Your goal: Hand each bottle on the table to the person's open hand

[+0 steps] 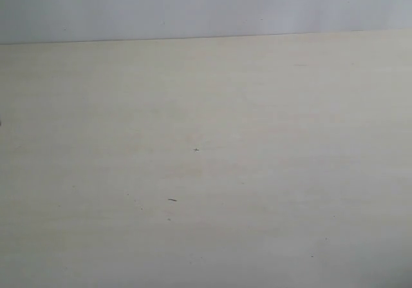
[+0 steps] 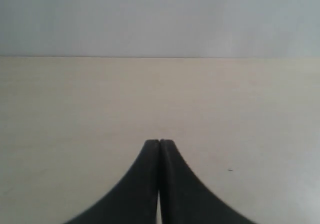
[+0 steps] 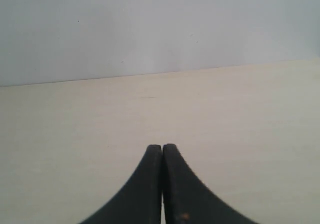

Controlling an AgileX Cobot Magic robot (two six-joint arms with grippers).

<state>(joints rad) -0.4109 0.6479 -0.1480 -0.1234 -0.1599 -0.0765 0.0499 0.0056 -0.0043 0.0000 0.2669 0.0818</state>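
Note:
No bottle shows in any view, and no person's hand is in sight. The pale beige table (image 1: 206,172) fills the exterior view, bare except for a few tiny dark specks. Neither arm appears in that view. In the left wrist view my left gripper (image 2: 159,142) is shut, its two black fingers pressed together with nothing between them, above bare tabletop (image 2: 75,108). In the right wrist view my right gripper (image 3: 162,146) is likewise shut on nothing, over bare table (image 3: 240,114).
The table's far edge (image 1: 206,37) runs across the top of the exterior view against a plain grey-white wall (image 1: 206,4). The same wall (image 2: 160,18) stands behind the table in both wrist views.

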